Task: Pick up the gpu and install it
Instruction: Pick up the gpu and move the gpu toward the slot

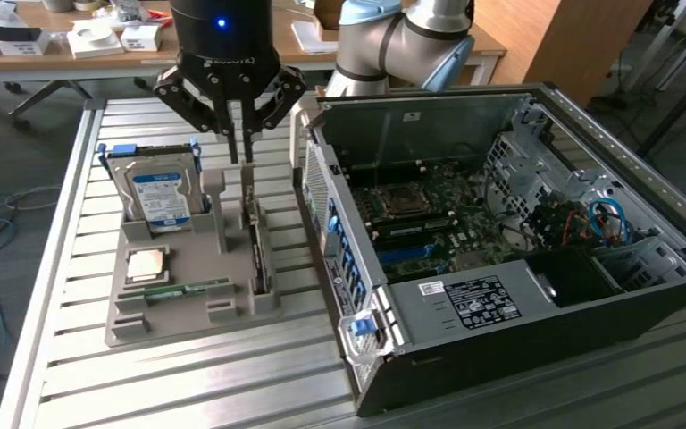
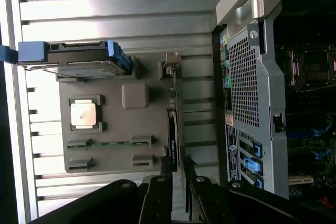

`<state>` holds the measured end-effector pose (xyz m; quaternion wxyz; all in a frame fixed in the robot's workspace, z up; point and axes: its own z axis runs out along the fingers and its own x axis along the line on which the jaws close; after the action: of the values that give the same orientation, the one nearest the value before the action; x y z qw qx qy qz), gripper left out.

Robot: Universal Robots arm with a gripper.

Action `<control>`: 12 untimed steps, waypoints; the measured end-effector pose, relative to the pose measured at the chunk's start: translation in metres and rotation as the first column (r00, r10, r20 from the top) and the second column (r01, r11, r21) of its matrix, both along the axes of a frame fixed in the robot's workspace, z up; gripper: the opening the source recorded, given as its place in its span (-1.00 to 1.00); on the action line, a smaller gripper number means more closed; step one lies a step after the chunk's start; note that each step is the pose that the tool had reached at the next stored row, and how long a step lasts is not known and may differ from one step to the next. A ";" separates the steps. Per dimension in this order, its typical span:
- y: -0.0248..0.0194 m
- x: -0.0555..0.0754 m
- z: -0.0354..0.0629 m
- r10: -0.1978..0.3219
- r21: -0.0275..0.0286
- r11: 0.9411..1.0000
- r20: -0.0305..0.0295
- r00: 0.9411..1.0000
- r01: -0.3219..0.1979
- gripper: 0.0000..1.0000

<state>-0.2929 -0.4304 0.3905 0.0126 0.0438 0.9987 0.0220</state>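
One gpu (image 1: 258,250) edge shows beneath hand (image 1: 243,161).

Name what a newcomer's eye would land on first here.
The open computer case on the exterior view's right grabs the eye, its motherboard laid bare. Next is the black gripper hanging just over the gpu, which stands on edge in the grey holder on the exterior view's left. A hard drive with a blue-white label stands upright at the holder's far end.

Soft daylight, glare on the processor (image 1: 150,264) (washed white), dim case interior (image 1: 421,134).
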 end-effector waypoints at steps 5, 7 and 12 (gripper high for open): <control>0.0000 0.000 0.0000 0.000 0.000 1.000 0.000 1.000 0.000 -0.30; 0.0000 0.000 0.0000 0.000 0.000 1.000 0.000 1.000 0.000 -0.07; 0.0000 0.000 0.0000 0.000 0.000 1.000 0.000 1.000 0.000 0.06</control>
<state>-0.2929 -0.4304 0.3905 0.0126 0.0438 0.9987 0.0220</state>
